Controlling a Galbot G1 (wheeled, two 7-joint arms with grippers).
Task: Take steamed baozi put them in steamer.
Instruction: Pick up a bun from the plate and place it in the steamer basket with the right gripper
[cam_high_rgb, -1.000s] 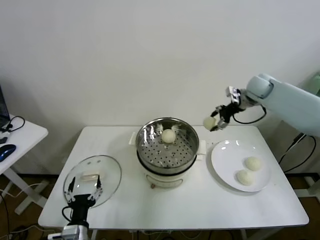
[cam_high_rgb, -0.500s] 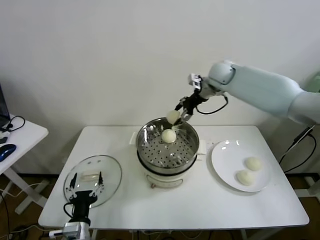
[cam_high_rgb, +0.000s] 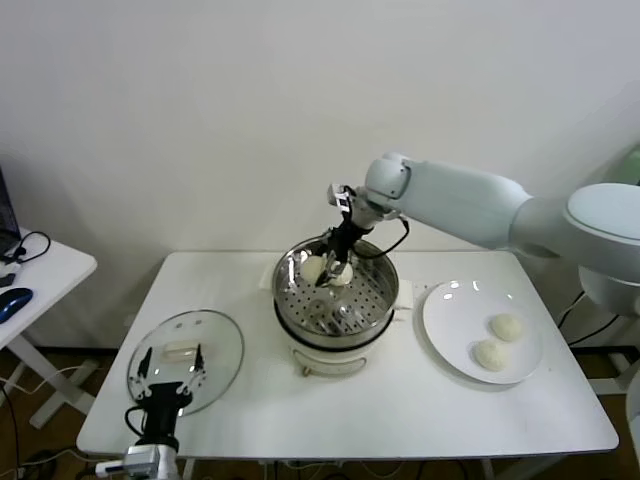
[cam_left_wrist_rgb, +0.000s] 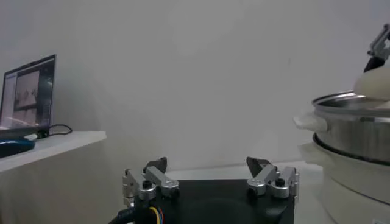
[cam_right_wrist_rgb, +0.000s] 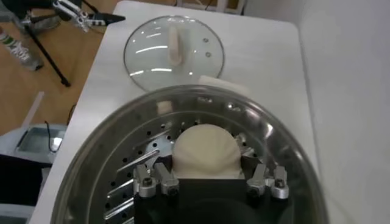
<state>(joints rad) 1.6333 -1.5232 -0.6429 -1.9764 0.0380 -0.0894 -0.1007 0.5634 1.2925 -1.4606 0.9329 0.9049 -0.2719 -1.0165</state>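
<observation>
A small round cream-white dough bun (cam_right_wrist_rgb: 204, 151) is being held clamped in the right gripper (cam_right_wrist_rgb: 206, 176) over the shiny stainless-steel steamer (cam_right_wrist_rgb: 116, 164); the left gripper (cam_left_wrist_rgb: 210, 178) is being kept parked, jaws apart.

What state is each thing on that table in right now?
Steamer: open, lid off.
Glass lid: lying flat on table.
Right gripper: shut on held baozi, over the basket.
Left gripper: open, idle near the lid.
Plate: holds two buns.
</observation>
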